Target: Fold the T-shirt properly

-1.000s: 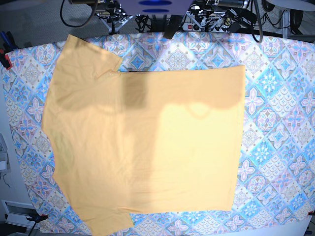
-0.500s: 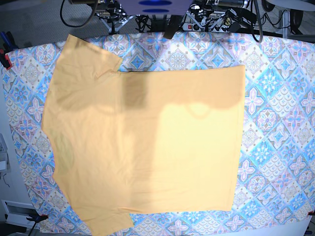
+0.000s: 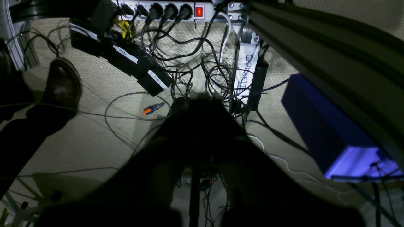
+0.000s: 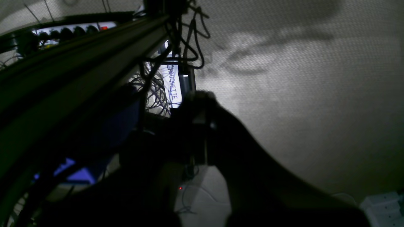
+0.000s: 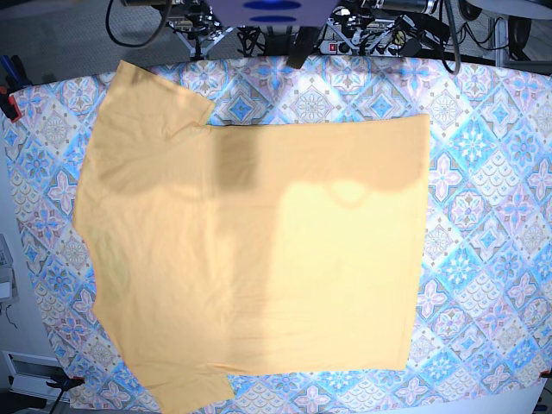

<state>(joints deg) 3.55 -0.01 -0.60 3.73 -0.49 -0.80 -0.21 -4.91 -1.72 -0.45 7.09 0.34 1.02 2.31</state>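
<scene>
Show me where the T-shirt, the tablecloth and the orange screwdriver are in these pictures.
T-shirt (image 5: 285,267): base view, middle of the flat body.
Tablecloth (image 5: 492,250): base view, bare patterned part beside the shirt's hem.
Screwdriver (image 3: 151,109): left wrist view, its orange handle, on the floor.

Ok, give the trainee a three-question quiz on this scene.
1. True or false: the T-shirt lies spread flat on the tablecloth.
2. In the base view, the sleeves lie toward the: A) left B) right C) middle
3. What orange-handled tool lies on the floor in the left wrist view?

Key: 1 true; 2 A; 3 a screwdriver.
</scene>
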